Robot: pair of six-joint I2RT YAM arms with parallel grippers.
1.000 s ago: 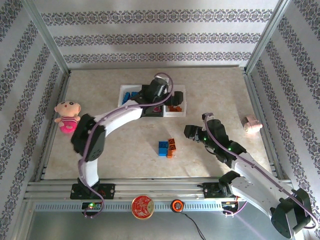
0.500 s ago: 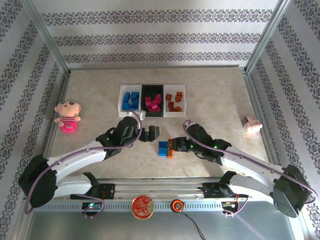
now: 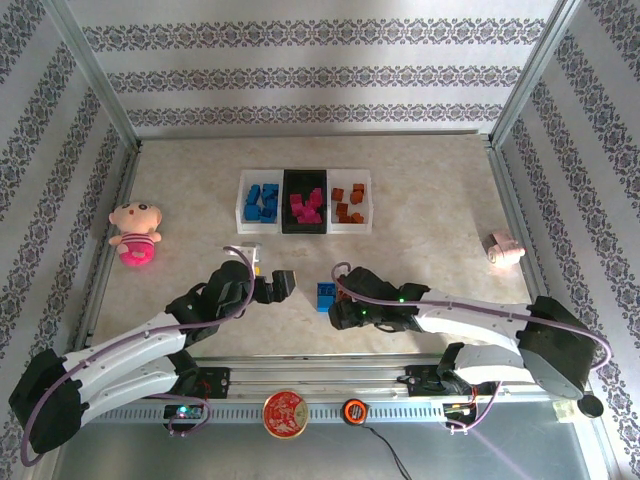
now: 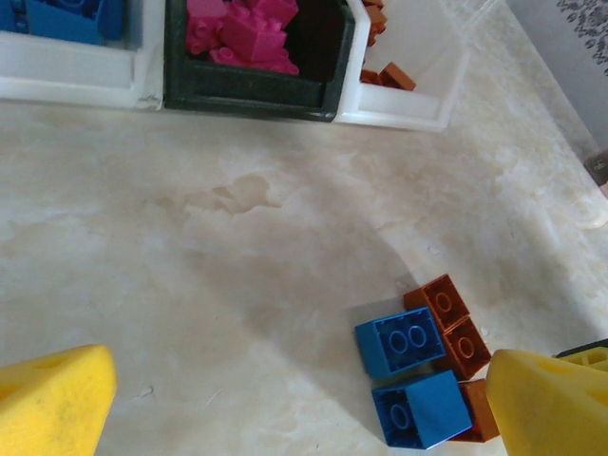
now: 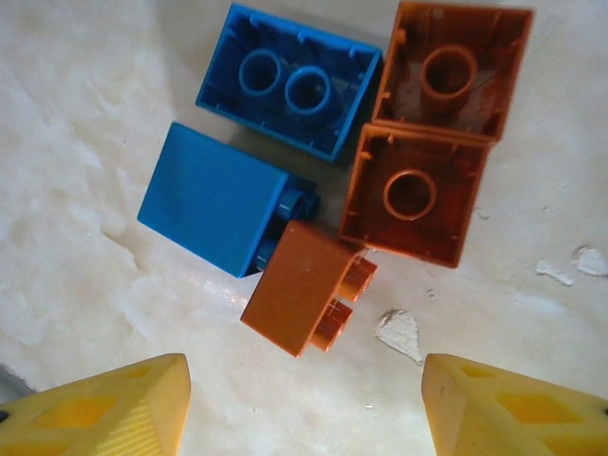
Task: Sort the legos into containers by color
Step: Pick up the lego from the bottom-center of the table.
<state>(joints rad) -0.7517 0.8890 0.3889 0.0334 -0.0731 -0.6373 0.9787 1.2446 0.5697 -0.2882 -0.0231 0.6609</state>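
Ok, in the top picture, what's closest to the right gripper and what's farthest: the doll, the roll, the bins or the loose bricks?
1. Loose bricks, right beside the right gripper.
2. Bins, further back, in the middle.
3. Roll, off to the right.
4. Doll, far left.

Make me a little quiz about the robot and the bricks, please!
1. Pick one: what colour are the bricks in the black bin? A) blue B) pink C) orange
2. True or false: the right gripper is shut on a brick.
3. Count: how many orange bricks lie loose on the table?

Key: 1. B. 2. False: it is open and holds nothing. 3. Three, next to two blue bricks.
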